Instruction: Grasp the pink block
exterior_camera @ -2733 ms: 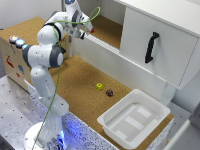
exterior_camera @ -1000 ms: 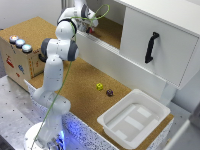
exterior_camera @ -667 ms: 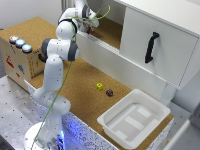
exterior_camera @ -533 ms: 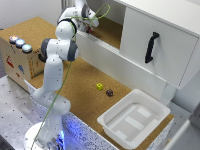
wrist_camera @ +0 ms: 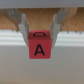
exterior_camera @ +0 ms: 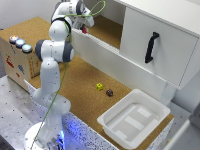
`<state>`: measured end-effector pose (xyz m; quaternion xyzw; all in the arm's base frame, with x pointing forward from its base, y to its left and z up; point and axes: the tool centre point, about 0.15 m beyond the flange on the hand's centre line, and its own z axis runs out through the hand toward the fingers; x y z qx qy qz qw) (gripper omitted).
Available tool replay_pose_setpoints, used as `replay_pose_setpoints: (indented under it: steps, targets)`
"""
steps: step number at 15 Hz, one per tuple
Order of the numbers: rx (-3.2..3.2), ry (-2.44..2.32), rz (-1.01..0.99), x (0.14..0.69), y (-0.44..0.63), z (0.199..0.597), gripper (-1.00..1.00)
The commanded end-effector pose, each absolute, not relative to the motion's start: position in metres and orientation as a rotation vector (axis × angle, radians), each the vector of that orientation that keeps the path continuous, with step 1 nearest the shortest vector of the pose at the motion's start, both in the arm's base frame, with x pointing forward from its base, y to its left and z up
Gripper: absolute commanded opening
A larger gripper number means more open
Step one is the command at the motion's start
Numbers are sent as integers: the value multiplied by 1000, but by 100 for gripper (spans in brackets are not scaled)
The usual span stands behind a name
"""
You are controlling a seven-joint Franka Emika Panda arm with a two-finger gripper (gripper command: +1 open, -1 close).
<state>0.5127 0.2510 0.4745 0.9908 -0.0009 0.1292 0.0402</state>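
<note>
Block: pink block (wrist_camera: 40, 45) with black letter "A", between the two fingers (wrist_camera: 21, 25), at the open cabinet (exterior_camera: 155, 30) edge.
Fingers: pinching the block on both sides.
Tabletop (exterior_camera: 75, 85): yellow block (exterior_camera: 99, 86) beside maroon block (exterior_camera: 109, 92), near white tray (exterior_camera: 134, 120).

- the pink block (wrist_camera: 39, 47) shows reddish-pink in the wrist view, with a black letter "a" on its front face and a dark mark on its top face.
- the fingers (wrist_camera: 21, 25) beside it are pale grey.
- the arm (exterior_camera: 52, 55) is white with dark grey joints; a green cable (exterior_camera: 95, 15) loops by its wrist.
- the desk (exterior_camera: 75, 85) is speckled cork brown.
- the small yellow block (exterior_camera: 99, 86) carries dark marks.
- the small dark maroon block (exterior_camera: 109, 92) looks nearly black.
- the tray (exterior_camera: 134, 119) is plain white.
- the cabinet (exterior_camera: 160, 45) is white, with a black handle (exterior_camera: 150, 47).
- the box (exterior_camera: 17, 60) is brown, with round red, blue and grey caps on top.
</note>
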Motion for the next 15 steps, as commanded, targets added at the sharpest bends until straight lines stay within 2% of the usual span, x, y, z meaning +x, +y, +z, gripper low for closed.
replay_pose_setpoints:
  steps: [1, 7, 11, 15]
  targets:
    - [3130, -76, 613, 407, 189, 418, -100]
    - [3154, -169, 371, 362, 130, 337, -100]
    - [3266, -282, 165, 368, 83, 269, -100]
    - [3266, -163, 142, 382, 67, 235, -100]
